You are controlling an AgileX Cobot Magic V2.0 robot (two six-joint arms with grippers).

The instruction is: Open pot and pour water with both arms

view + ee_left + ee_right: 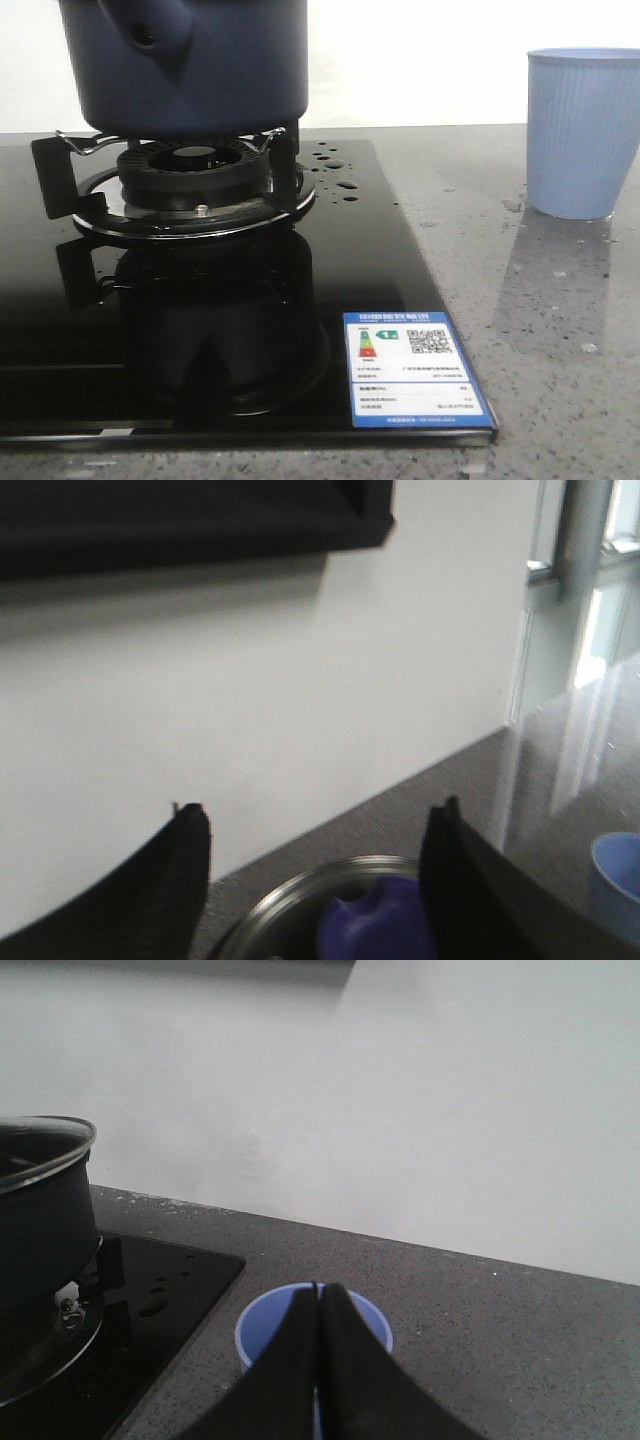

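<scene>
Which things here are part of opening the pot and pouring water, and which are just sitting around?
Part of the job:
- pot
- light blue cup
- left fingers, right fingers

Just there:
- gas stove
- energy label
- water drops

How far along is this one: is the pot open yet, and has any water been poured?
Nothing looks done: the pot sits on the stove burner, and the left wrist view shows a glass lid with a blue knob on it. In hand: the left gripper straddles that knob, open. The right gripper is shut, empty, above the light blue cup. Droplets dot the glass.
</scene>
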